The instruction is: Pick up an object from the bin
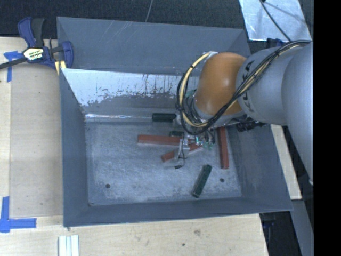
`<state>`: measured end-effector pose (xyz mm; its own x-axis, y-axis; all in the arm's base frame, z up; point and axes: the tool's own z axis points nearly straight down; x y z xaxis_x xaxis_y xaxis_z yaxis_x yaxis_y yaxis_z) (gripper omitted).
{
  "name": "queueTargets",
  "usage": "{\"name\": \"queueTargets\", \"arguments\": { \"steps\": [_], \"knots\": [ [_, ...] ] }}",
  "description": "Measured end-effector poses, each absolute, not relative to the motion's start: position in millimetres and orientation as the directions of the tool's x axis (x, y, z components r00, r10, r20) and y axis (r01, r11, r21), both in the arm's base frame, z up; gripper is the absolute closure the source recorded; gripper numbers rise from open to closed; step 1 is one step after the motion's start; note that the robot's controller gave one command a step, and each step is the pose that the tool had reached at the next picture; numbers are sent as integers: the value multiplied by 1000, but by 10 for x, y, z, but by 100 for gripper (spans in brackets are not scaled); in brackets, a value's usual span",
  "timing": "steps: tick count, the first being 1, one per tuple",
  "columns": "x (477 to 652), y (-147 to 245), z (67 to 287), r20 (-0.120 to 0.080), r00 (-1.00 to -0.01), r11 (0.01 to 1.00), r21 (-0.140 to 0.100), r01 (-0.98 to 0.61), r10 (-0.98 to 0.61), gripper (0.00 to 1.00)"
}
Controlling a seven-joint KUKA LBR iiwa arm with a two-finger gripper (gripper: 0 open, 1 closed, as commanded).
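Note:
My gripper (183, 152) reaches down into the middle of the bin, right of centre, below the orange cover. Its tip sits at a short reddish-brown piece (170, 156) lying on the bin floor. A longer reddish-brown stick (153, 140) lies flat just to the left, its right end under the gripper. A small green item (208, 143) shows just behind and left of the gripper, partly hidden by it.
A brown stick (223, 149) lies lengthwise near the right wall. A dark green marker (201, 180) lies tilted by the front right. A black marker (163, 117) rests against the back wall. The arm covers the bin's back right part.

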<state>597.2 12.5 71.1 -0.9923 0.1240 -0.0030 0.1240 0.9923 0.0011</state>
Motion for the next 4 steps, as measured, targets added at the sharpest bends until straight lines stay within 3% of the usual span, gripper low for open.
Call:
{"name": "queueTargets", "arguments": {
  "steps": [1,2,3,4],
  "knots": [
    [5987,133,748,-4,-992,992,3,124,124,100],
    [5987,133,748,-4,-992,992,3,124,124,100],
    [5900,204,836,-14,-1000,1000,-2,-3,-3,100],
    [5687,-22,2837,-13,-994,994,-2,-110,-110,100]
  ]
}}
